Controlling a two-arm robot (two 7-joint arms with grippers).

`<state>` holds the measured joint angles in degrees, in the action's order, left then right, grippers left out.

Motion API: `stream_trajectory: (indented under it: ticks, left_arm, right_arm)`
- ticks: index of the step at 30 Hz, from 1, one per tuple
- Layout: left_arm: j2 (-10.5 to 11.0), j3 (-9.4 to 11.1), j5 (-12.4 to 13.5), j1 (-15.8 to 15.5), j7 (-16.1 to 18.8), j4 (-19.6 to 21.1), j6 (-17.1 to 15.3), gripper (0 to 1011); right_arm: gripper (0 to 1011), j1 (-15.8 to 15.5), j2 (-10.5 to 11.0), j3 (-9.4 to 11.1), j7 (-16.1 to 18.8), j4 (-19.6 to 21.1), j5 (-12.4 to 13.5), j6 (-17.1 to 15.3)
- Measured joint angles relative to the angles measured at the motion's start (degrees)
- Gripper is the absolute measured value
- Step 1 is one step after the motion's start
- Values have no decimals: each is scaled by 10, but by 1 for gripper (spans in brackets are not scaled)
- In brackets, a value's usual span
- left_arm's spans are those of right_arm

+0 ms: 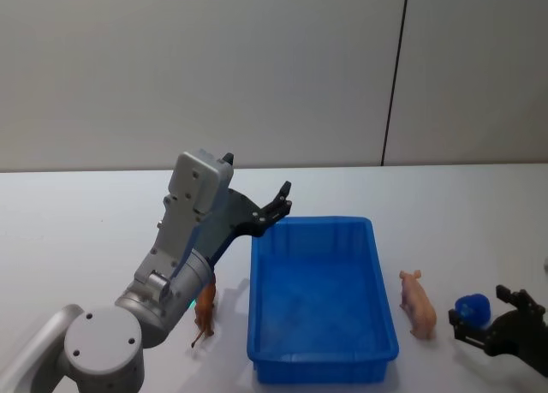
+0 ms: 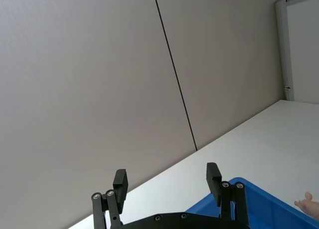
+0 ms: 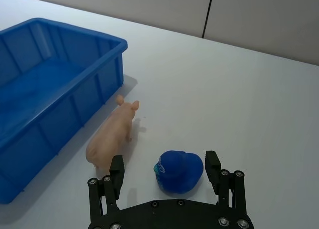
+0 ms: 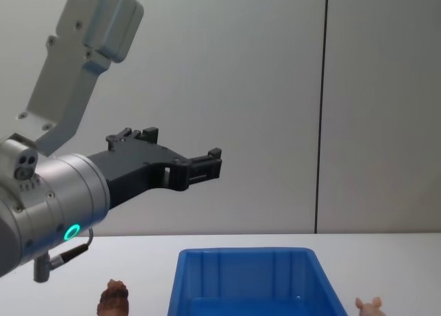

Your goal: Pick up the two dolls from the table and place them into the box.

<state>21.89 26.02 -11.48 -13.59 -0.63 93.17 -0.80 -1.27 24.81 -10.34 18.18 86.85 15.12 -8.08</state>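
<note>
Aloft, L gripper (image 2: 167, 175) spread, R wrist: cap (image 3: 180, 170) near pink doll (image 3: 112, 136)

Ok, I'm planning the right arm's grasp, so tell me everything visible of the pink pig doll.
The pink pig doll looks like smooth plastic, with pointed ears, snout and short legs. It stands upright on the white table, close beside the blue box, head pointing away from the robot. Only the table touches it.

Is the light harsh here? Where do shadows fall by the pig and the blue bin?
Right wrist view: soft light; the box and the pink doll cast faint, soft-edged shadows on the table. Head view: a pale sheen on the box's floor, no strong glare.
</note>
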Motion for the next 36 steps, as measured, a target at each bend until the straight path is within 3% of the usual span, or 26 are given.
stream_trajectory:
  ticks: [6, 15, 27, 36]
  left_arm:
    - [0, 0, 0, 0, 0, 0, 0, 1001]
    - [0, 0, 0, 0, 0, 0, 0, 1001]
    - [0, 0, 0, 0, 0, 0, 0, 1001]
    - [0, 0, 0, 0, 0, 0, 0, 1001]
  right_arm:
    - [983, 11, -7, -6, 10, -19, -12, 4]
    - [766, 28, -15, -12, 21, -46, -26, 6]
    - [369, 50, -23, -13, 21, -77, -34, 10]
    - [286, 58, -26, -12, 17, -82, -36, 19]
